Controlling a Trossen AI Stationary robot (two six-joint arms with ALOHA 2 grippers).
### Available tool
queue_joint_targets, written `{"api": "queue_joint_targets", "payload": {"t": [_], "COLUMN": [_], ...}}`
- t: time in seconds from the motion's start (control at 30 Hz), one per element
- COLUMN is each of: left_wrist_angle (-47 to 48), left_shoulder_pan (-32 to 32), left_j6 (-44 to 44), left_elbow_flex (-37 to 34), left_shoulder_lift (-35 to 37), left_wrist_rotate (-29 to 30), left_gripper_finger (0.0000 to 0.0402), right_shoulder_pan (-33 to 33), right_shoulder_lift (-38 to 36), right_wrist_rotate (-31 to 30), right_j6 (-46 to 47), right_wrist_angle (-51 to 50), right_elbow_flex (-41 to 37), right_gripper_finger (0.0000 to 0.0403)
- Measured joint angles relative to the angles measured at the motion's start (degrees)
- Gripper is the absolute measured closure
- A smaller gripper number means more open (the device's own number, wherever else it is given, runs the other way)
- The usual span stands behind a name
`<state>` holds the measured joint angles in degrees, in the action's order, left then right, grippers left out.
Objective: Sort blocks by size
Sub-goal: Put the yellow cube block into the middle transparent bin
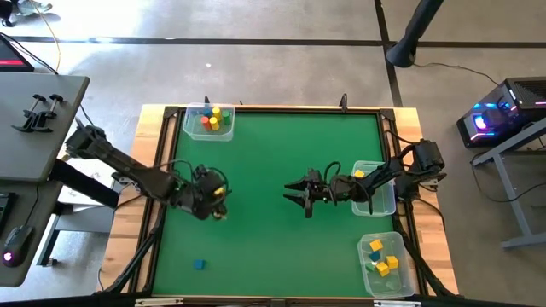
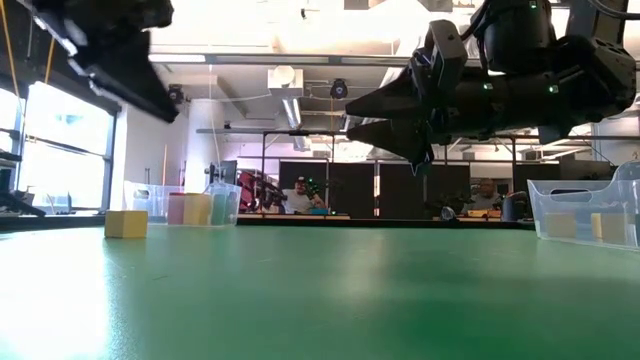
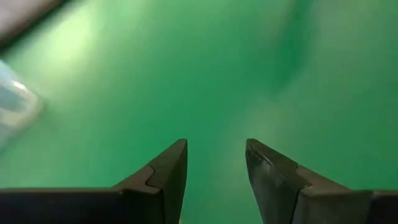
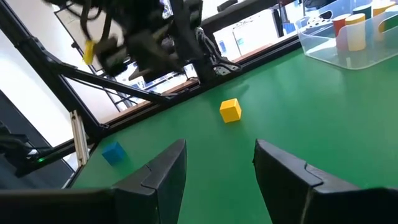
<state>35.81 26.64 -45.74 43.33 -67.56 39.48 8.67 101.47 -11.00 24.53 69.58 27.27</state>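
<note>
A yellow cube sits on the green table, on its left half, just beside the left claw; in the low view it shows as a small, square-edged block resting flat on the mat. A blue cube lies alone near the front left corner of the table, well apart from the yellow one; the right wrist view shows it as a flat-sided block of similar build.

The other blocks lie in clear plastic tubs. The tub at the far left corner holds yellow, red and green pieces. The tub at the front right corner holds several yellow blocks and a blue one. A third tub at the right edge holds a yellow block and lies partly under the right arm.

The left claw hangs above the table next to the yellow cube; its two dark fingers stand apart, with only green mat between them, and they hold nothing. The right claw hovers over the middle of the table, pointing toward the left arm; its fingers are also apart and grip nothing. In the low view both claws are clear of the table surface.
</note>
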Motion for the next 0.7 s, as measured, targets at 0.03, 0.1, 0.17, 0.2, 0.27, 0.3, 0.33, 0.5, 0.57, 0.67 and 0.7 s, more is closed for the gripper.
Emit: {"api": "queue_joint_targets", "payload": {"t": [0.03,0.1,0.17,0.2,0.27,0.3,0.33,0.5,0.57,0.67,0.7], "left_wrist_angle": [0.01,-0.20,-0.53,-0.89,-1.32,-0.73,-0.04,2.99,4.88,7.37,7.94], "left_shoulder_pan": [0.57,1.11,1.22,1.22,1.07,0.98,0.80,2.32,3.05,3.60,3.60], "left_j6": [-0.39,-0.67,-0.72,-1.62,-5.49,-7.10,-8.07,-11.50,-14.05,-20.03,-21.88], "left_elbow_flex": [0.00,0.00,0.00,0.00,0.00,0.00,0.00,0.00,0.00,-0.85,-1.54], "left_shoulder_lift": [-0.93,-2.85,-4.95,-6.06,-7.87,-8.52,-9.02,-10.33,-10.39,-10.37,-10.37], "left_wrist_rotate": [-1.87,-5.71,-8.05,-8.22,-9.31,-10.74,-12.83,-18.91,-18.78,-16.89,-16.37], "left_gripper_finger": [0.0254,0.0254,0.0254,0.0254,0.0254,0.0253,0.0252,0.0230,0.0217,0.0197,0.0190], "right_shoulder_pan": [0.00,0.00,0.00,0.00,0.00,0.00,0.00,0.00,0.00,0.00,0.00], "right_shoulder_lift": [0.00,0.00,0.00,0.00,0.00,0.00,0.00,0.00,0.00,0.00,0.00], "right_wrist_rotate": [0.00,0.02,0.04,0.07,0.09,0.13,0.29,0.39,0.42,0.44,0.44], "right_j6": [0.00,-0.01,-0.02,-0.09,-0.17,-0.15,-0.15,-0.61,-0.61,-0.61,-0.61], "right_wrist_angle": [0.05,0.04,0.04,0.04,0.02,-0.04,-0.19,-0.57,-0.76,-0.87,-0.90], "right_elbow_flex": [0.00,0.00,0.00,0.00,0.00,0.00,0.00,0.00,0.00,0.00,0.00], "right_gripper_finger": [0.0224,0.0224,0.0224,0.0224,0.0224,0.0224,0.0224,0.0224,0.0224,0.0224,0.0224]}}
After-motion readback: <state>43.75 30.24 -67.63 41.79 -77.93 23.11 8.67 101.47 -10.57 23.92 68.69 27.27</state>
